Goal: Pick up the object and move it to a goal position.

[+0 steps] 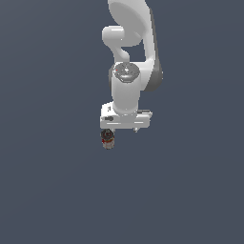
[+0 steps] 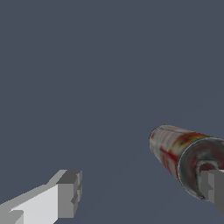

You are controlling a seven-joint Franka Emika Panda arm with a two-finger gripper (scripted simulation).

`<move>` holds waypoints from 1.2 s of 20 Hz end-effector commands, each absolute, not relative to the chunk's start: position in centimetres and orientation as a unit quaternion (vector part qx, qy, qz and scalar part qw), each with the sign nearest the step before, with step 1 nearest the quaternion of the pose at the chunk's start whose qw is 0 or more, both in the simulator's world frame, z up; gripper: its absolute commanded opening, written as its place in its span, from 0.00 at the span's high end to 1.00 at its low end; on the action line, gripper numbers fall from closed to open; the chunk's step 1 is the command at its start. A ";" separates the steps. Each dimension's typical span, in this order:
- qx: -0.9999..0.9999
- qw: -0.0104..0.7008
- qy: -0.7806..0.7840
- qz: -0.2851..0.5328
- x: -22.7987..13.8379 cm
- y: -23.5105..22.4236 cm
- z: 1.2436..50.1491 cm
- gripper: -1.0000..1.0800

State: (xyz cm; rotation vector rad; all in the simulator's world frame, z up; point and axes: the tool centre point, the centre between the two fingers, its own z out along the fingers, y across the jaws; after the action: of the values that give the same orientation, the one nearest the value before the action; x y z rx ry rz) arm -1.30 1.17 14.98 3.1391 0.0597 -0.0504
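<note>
Hanging from the top of the exterior view, the white Panda arm point(image 1: 129, 57) points its wrist straight down over a plain slate-blue floor point(image 1: 52, 190). The white gripper block point(image 1: 125, 120) sits just below frame centre, and the object point(image 1: 108, 138) shows at about seven o'clock from it, just beneath the block's end on the exterior view's left. From here the object reads as a tiny dark stub with a red mark and a paler lower end.

The wrist view gives more detail. The gripper point(image 2: 142, 191) has its jaws spread wide, with plenty of bare floor showing between the two fingers. One finger point(image 2: 65, 194) stands alone, well apart from everything. The other finger point(image 2: 214, 188) overlaps the dark, ringed end of the object point(image 2: 175, 148), a red-and-cream labelled cylinder; whether they actually touch I cannot tell. With the jaws this far apart nothing is clamped. Whether the object rests on the floor or is off it cannot be judged.
</note>
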 end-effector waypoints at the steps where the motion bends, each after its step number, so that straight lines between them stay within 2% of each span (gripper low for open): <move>1: 1.000 0.001 0.019 -0.016 -1.3 1.2 15.0 0.04; 15: 1.000 -0.006 0.013 -0.007 -0.8 0.0 16.7 0.04; 24: 1.000 -0.002 -0.008 -0.002 -1.9 -5.2 13.8 0.04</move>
State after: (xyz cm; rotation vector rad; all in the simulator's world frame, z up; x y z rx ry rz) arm -1.65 -4.23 14.36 3.1472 -0.0115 -0.0092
